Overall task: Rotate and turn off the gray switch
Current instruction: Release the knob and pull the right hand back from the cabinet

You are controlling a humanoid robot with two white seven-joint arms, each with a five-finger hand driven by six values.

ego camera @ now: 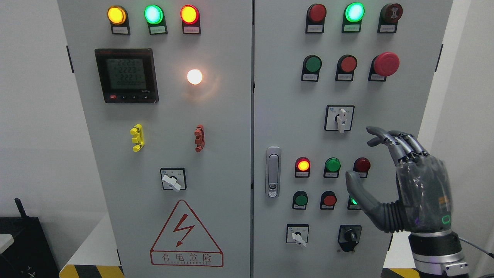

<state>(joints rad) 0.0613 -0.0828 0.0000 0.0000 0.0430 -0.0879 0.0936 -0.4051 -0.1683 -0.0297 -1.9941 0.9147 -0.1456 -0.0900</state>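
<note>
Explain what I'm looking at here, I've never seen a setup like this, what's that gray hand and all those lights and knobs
This is one picture, taken from a camera on a humanoid robot's head. It faces a gray electrical cabinet with two doors. On the doors are lamps, some lit, push buttons, a meter, a big red stop button and several turn switches. The robot's right hand is raised before the right door, fingers open, holding nothing. The nearest gray switch sits just up and left of its fingertips, untouched. The left hand is out of view.

Switch [340, 119] left of right hand [409, 185]
</note>
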